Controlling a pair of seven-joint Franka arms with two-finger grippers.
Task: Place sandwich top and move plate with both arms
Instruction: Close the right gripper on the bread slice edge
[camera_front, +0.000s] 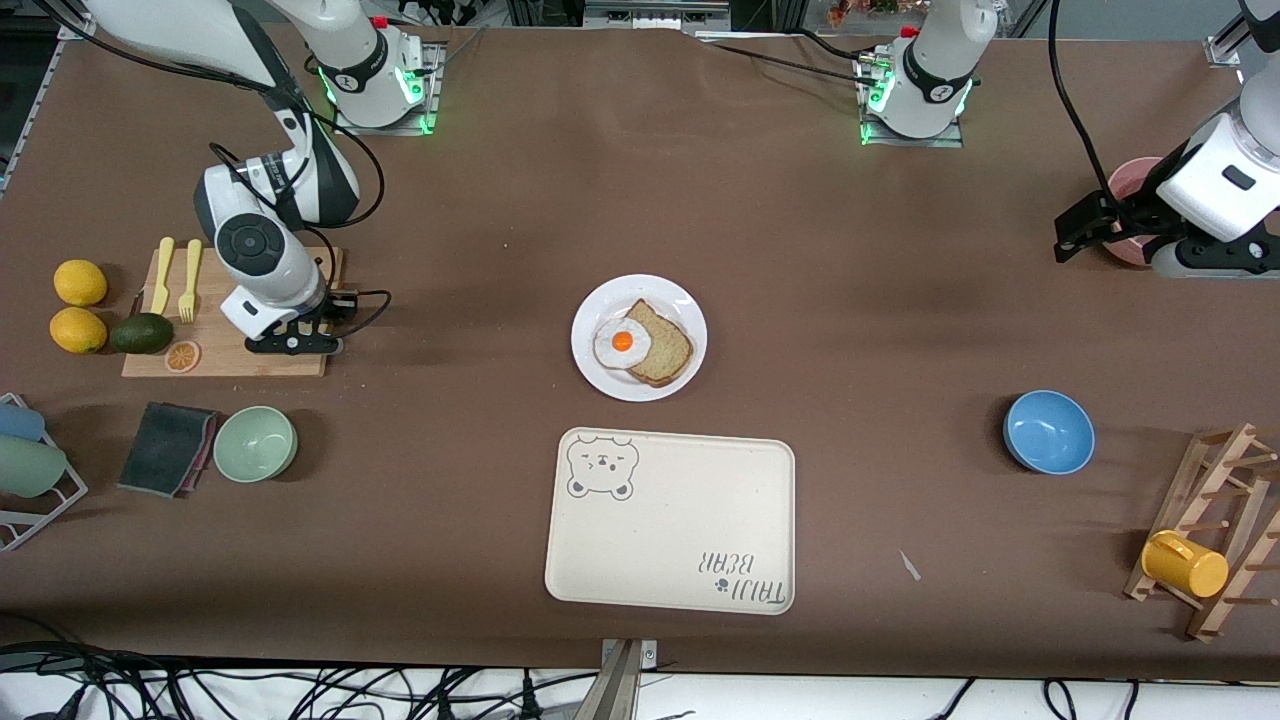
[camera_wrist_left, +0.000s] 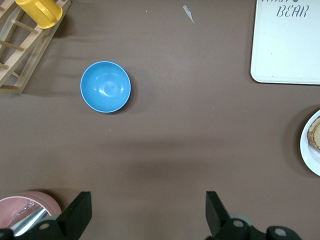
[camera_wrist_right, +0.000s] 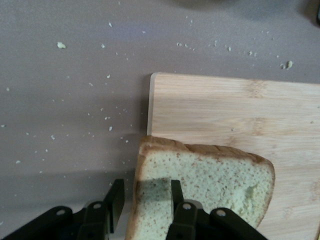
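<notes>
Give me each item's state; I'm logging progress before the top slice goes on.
sandwich top: flat on cutting board, not lifted
plate: holds fried egg and dark slice, no top yet
right gripper: jaws open, straddling sandwich top's edge
left gripper: jaws open over table, waiting

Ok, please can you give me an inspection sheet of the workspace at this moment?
Surface: brown table, crumbs beside the cutting board.
Job's things: sandwich top on the cutting board; plate mid-table holding darker slice and fried egg.
Clutter: tray, blue bowl, green bowl, rack with yellow cup.
Grippers: right gripper open, straddling the sandwich top's edge; left gripper open, waiting over the left arm's end.
Cables: black cables along the camera-side edge.
Surroundings: equipment beyond the far table edge.
</notes>
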